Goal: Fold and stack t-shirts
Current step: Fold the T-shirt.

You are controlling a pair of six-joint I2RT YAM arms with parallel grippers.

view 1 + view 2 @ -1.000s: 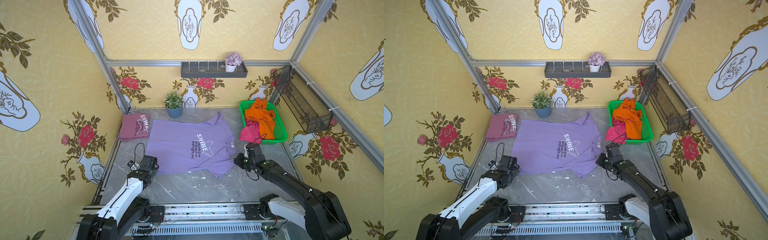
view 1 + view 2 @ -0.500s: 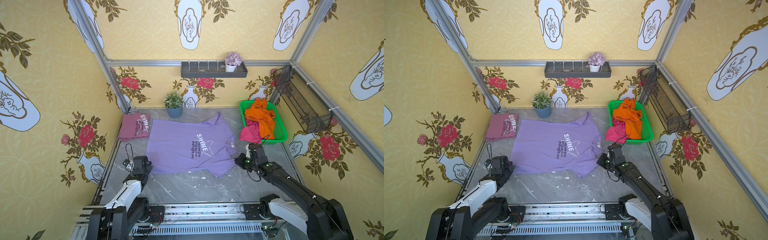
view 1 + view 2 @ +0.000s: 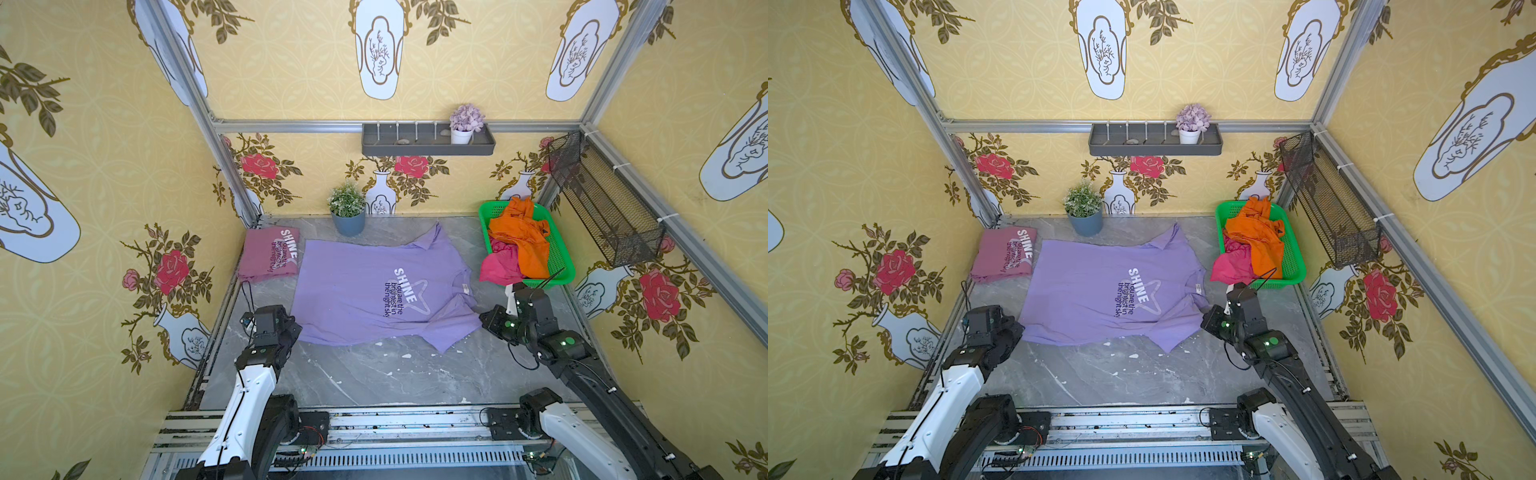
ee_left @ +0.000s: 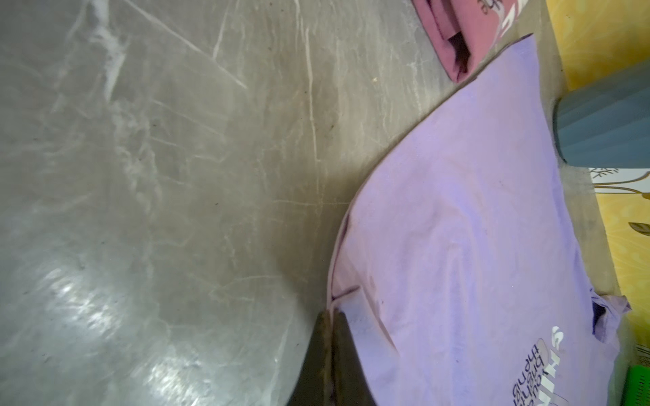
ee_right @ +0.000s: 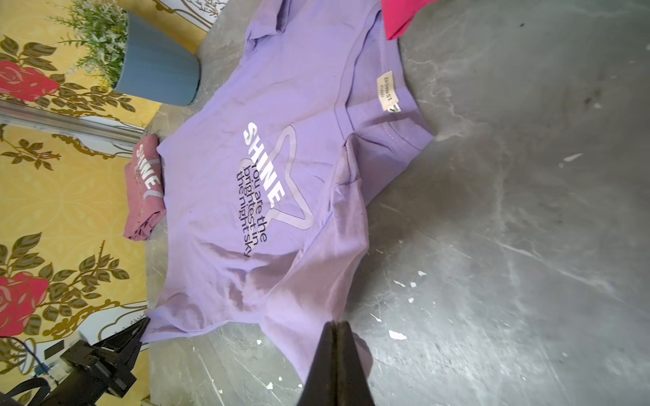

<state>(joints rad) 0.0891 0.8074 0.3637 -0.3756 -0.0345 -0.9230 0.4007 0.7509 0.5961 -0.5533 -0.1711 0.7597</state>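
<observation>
In both top views the purple shirt (image 3: 365,291) lies spread face up on the grey table (image 3: 374,376), its collar end just beside the green basket (image 3: 567,272). An orange shirt (image 3: 519,237) and a magenta shirt (image 3: 496,268) wait in a heap in the basket. A folded mauve shirt (image 3: 268,255) sits beyond the purple shirt's hem, well apart from the basket. The left gripper (image 3: 296,329) stood open a second ago. It has now come to the hem corner farthest from the basket and closed. The right gripper (image 3: 483,321) sits on a sleeve near the basket. From the left wrist, the left gripper (image 4: 330,316) shows its fingers pressed together with the hem corner pinched between them. From the right wrist, the right gripper (image 5: 336,328) is likewise clamped on the sleeve's edge, and the left one bites its corner across the cloth. With both ends now held, I'd say the first fold can begin. One shirt looks done, this one is just started, and two are still in the basket.
</observation>
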